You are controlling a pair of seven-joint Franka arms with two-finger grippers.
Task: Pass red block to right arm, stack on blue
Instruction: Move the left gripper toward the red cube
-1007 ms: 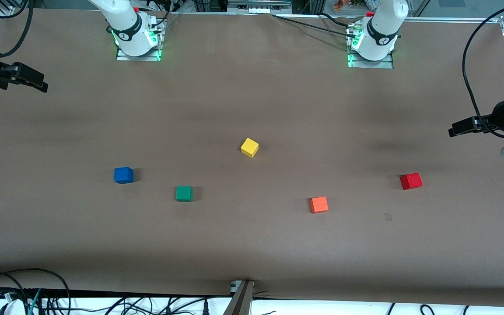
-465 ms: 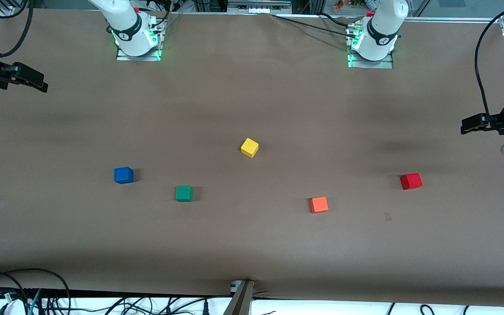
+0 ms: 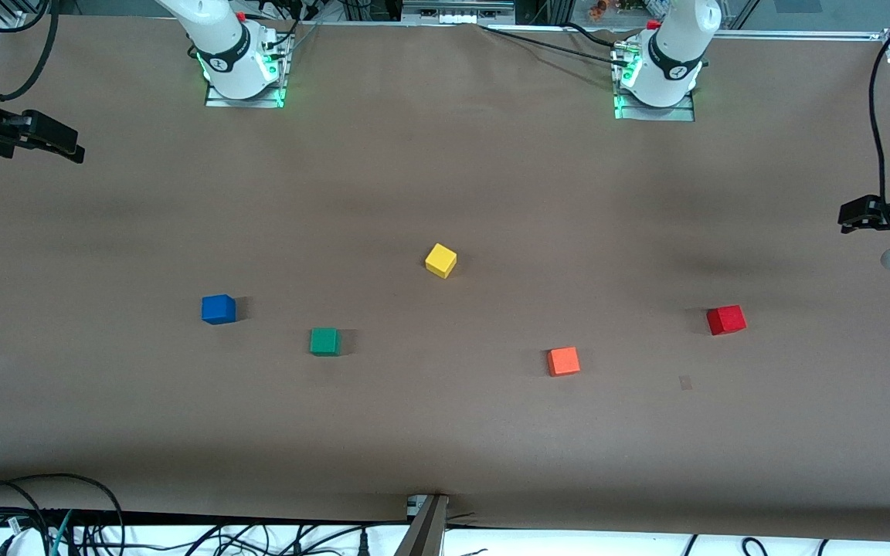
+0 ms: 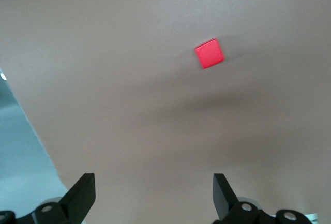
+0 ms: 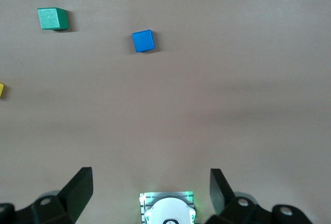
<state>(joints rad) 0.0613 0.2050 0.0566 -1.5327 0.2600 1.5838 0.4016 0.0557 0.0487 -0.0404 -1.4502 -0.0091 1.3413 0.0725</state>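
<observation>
- My right hand (image 3: 51,143) hangs over the table (image 3: 445,432) edge at the right arm's end, fingers spread and holding nothing; this arm waits, I judge, since its turn comes only at the handover.
- The blue block (image 3: 218,309) sits flat on the table toward the right arm's end, nothing on it, within that arm's reach, so it suits as the base of the stack. The right wrist view shows it (image 5: 143,41) with the green block (image 5: 52,18) well apart from it.
- The green block lies a little nearer the front camera than the blue; the yellow block (image 3: 440,260) lies mid-table, farther from that camera; the orange block (image 3: 563,361) is nearest of all.
- The red block (image 3: 725,319) rests on the table toward the left arm's end, well apart from the orange, untouched.
- My left hand (image 3: 862,214) hovers over the table edge at the left arm's end, fingers spread wide and empty. Its wrist view has the red block (image 4: 209,53) ahead, so I judge the pickup is next; nothing of the task is done yet.
</observation>
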